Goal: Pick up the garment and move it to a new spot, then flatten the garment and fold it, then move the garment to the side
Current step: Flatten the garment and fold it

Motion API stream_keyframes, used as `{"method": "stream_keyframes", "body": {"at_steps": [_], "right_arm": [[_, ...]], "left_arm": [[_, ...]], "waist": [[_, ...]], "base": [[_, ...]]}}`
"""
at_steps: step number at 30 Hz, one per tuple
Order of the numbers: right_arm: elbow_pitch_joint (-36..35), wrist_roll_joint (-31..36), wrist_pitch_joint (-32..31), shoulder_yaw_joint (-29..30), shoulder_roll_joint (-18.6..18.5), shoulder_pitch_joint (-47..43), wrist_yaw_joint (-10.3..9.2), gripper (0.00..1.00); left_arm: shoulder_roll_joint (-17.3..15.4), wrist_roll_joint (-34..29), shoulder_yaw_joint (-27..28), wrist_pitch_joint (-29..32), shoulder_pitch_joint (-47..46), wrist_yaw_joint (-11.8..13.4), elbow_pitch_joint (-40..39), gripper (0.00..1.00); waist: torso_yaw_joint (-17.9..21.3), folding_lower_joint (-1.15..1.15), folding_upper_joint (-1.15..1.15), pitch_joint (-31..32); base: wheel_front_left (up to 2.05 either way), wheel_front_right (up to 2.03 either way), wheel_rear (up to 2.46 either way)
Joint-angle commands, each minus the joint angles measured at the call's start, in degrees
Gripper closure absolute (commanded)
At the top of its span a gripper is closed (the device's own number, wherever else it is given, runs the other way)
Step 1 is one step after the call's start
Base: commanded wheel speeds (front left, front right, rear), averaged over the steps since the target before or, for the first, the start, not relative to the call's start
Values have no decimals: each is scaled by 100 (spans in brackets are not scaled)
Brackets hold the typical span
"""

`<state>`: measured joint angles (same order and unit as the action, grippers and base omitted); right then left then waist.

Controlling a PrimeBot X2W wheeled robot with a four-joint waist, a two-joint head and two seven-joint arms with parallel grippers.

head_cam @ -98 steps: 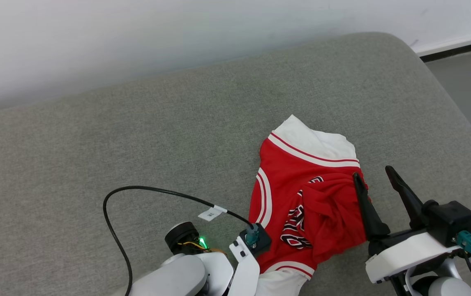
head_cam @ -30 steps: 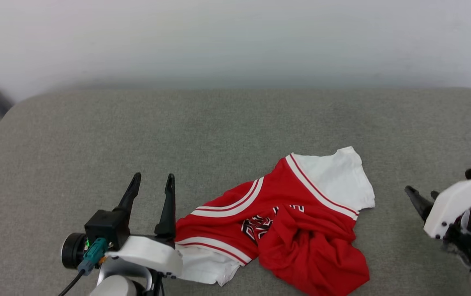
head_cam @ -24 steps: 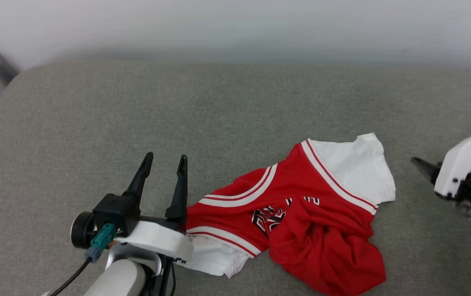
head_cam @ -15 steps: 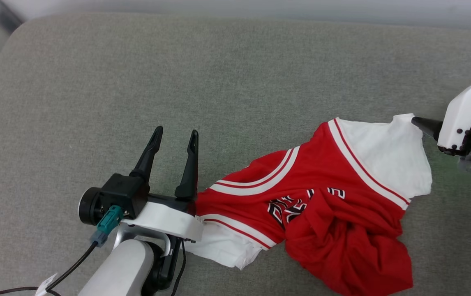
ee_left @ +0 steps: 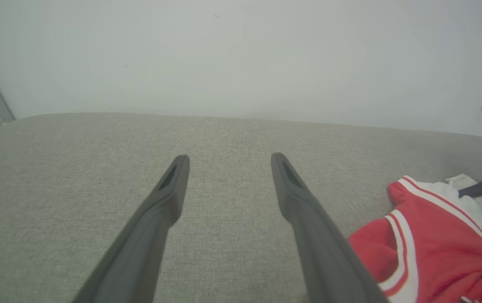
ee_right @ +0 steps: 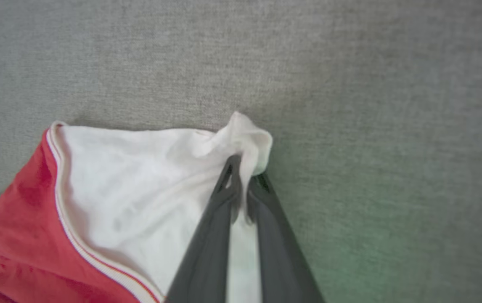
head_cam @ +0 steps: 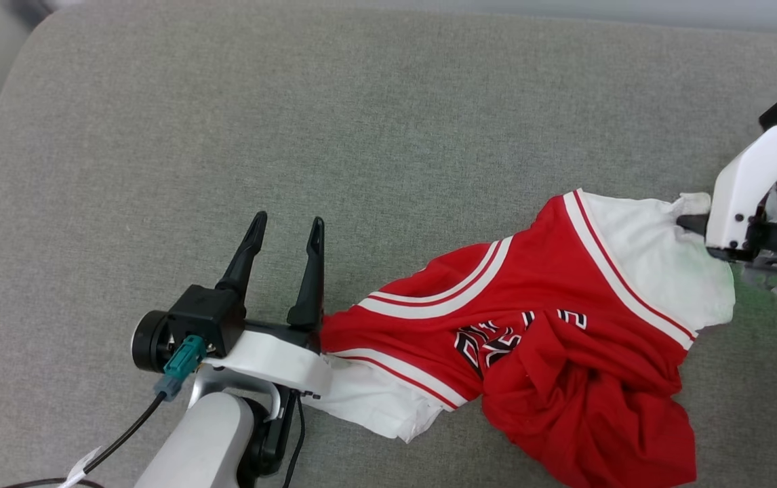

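garment: a soft red jersey-style T-shirt with white sleeves, red-and-white striped trim and black white-outlined lettering. It lies crumpled on the cushion, stretched between the two grippers, with its red body bunched in folds to the left of the right gripper's tips.
right gripper: two long dark fingers pinched together on the far corner of one white sleeve. The cloth bulges up just past the tips, and a strip of white shows between the fingers.
left gripper: two long dark fingers spread wide with nothing between them, tips over bare cushion. The garment's striped red edge reaches the base of its right-hand finger, and the other white sleeve lies just beside its wrist.
cushion: a grey woven-fabric seat pad with rounded corners, lying under both grippers.
wall: a plain pale surface beyond the left gripper's fingertips.
cable: a thin black lead running back from a teal plug behind the left gripper.
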<state>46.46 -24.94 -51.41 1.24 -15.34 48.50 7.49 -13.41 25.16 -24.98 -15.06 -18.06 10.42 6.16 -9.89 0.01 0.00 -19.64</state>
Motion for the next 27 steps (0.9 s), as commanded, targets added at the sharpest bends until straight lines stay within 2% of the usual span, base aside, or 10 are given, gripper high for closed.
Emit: {"method": "stream_keyframes", "body": {"at_steps": [1,6,12,17,21,23,24,27], "right_arm": [[131,-32,5,-116,99,-271,-1,100],[-242,-129,533,-305,-217,-296,-1,100],[-665,-335,761,-407,-505,-889,-1,100],[-1086,-417,668,-392,-609,-1500,-1,100],[-1456,-461,553,-356,-524,-1864,-1,100],[-1635,-467,504,-354,-464,-1990,-1,100],[-1635,-467,504,-354,-464,-1990,-1,100],[-1872,-478,423,-338,-381,-2127,-1,100]], "left_arm": [[10,-33,36,-15,77,-27,59,0],[-51,211,82,65,283,-208,379,0],[-441,650,177,918,417,-467,637,0],[-897,1176,141,2249,415,-796,563,0],[-1243,1699,59,3457,305,-1077,404,0],[-1434,1864,-20,4063,268,-1139,373,0],[-1434,1864,-20,4063,268,-1139,373,0],[-1629,2101,-131,4862,216,-1155,363,0]], "waist": [[31,-1,0,88],[169,-1,0,539],[425,-1,0,1176],[763,-1,0,1484],[1013,-1,0,1533],[1140,-1,0,1508],[1140,-1,0,1508],[1305,-1,0,1420]], "base": [[0,0,0],[0,0,0],[0,0,0],[0,0,0],[0,0,0],[0,0,0],[0,0,0],[0,0,0]]}}
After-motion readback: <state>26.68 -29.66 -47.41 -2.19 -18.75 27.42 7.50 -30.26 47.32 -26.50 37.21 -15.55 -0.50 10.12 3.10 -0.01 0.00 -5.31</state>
